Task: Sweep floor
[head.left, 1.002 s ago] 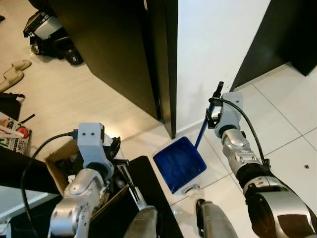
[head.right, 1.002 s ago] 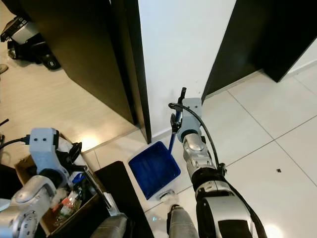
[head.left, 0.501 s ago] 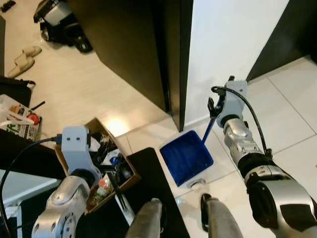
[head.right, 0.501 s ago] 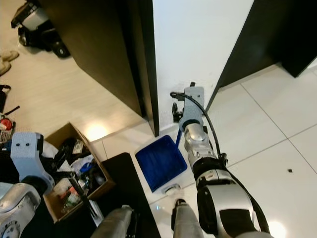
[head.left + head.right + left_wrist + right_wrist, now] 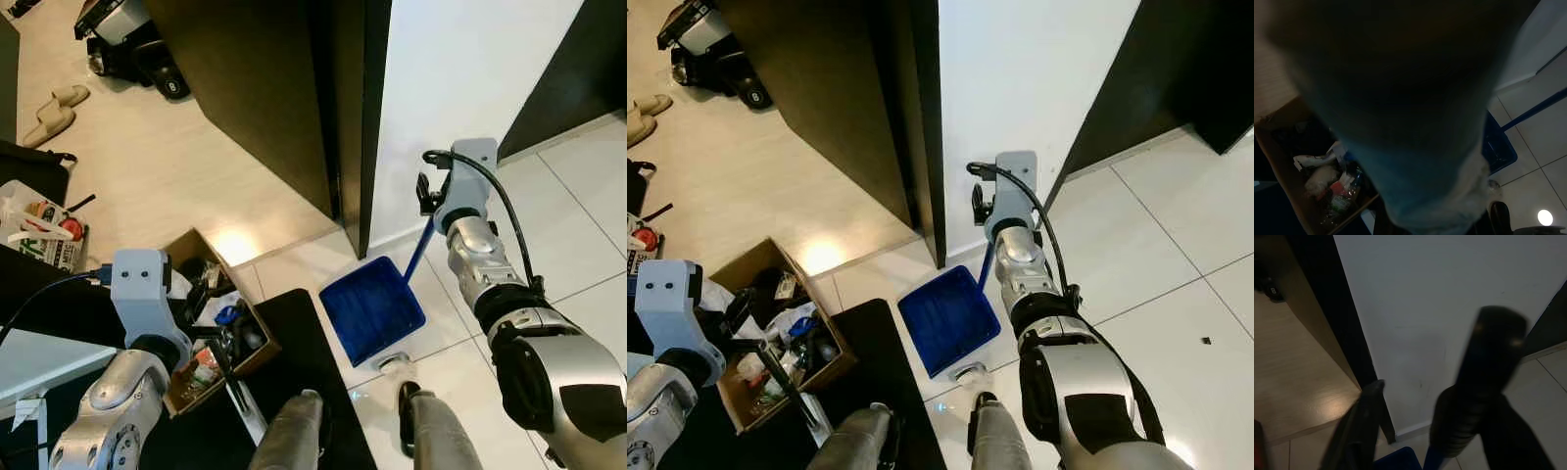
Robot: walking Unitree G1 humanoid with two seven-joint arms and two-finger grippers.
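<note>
Right gripper (image 5: 1422,431): your fingers (image 5: 1354,428) are open around the black grip at the top of the dustpan handle (image 5: 419,253), up near the white wall (image 5: 460,88).

Dustpan (image 5: 372,308): blue, its pan resting on the pale floor tiles (image 5: 578,225) just in front of your feet, beside the foot of the dark door panel (image 5: 343,117); the blue handle slants up from its rear edge to your right gripper.

Left gripper (image 5: 211,294): over the cardboard box; you cannot tell from these views whether the fingers are spread or shut. A thin dark rod with a pale lower end (image 5: 235,387) runs down from that side across the black mat (image 5: 294,392).

Cardboard box (image 5: 257,357): open, full of mixed rubbish including bottles and wrappers, standing at the mat's edge to your left of the dustpan.

Further out: a pair of beige slippers (image 5: 54,108), a black-and-grey wheeled machine (image 5: 127,44), a printed carton (image 5: 39,235).
</note>
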